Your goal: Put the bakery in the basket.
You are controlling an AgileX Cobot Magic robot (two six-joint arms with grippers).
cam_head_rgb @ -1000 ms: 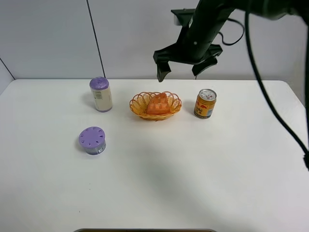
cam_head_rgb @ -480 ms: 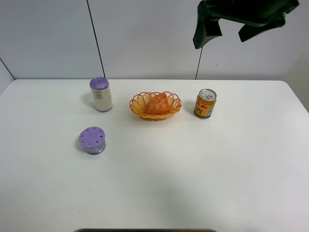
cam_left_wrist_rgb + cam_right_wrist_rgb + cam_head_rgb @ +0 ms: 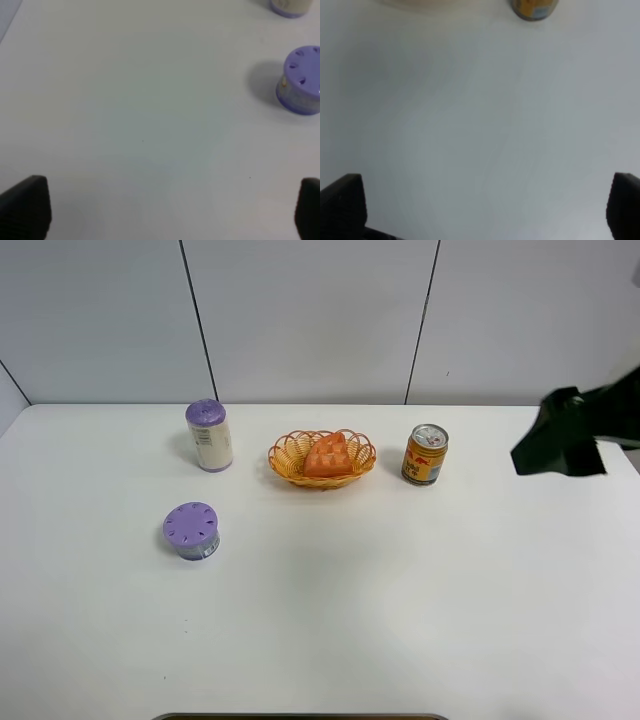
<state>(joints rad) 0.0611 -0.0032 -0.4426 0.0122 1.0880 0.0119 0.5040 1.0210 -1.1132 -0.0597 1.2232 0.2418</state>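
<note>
The bakery [image 3: 328, 456], an orange-brown waffle wedge, lies inside the orange-yellow wicker basket [image 3: 288, 453] at the back middle of the table. My right gripper [image 3: 560, 437] is a blurred dark shape at the far right edge, well away from the basket. In the right wrist view it [image 3: 482, 202] has its fingers wide apart over bare table, open and empty. My left gripper [image 3: 167, 207] is out of the exterior high view. In the left wrist view its fingers stand wide apart over bare table, open and empty.
A yellow-red drink can [image 3: 425, 454] stands right of the basket and shows in the right wrist view [image 3: 534, 7]. A tall purple-lidded container [image 3: 208, 435] stands left of the basket. A short purple-lidded one [image 3: 191, 530] sits nearer the front left, also in the left wrist view [image 3: 301, 82].
My right gripper has left its place above the basket, risen, and swung right, high over the table near its right edge. The bakery has stayed in the basket.
</note>
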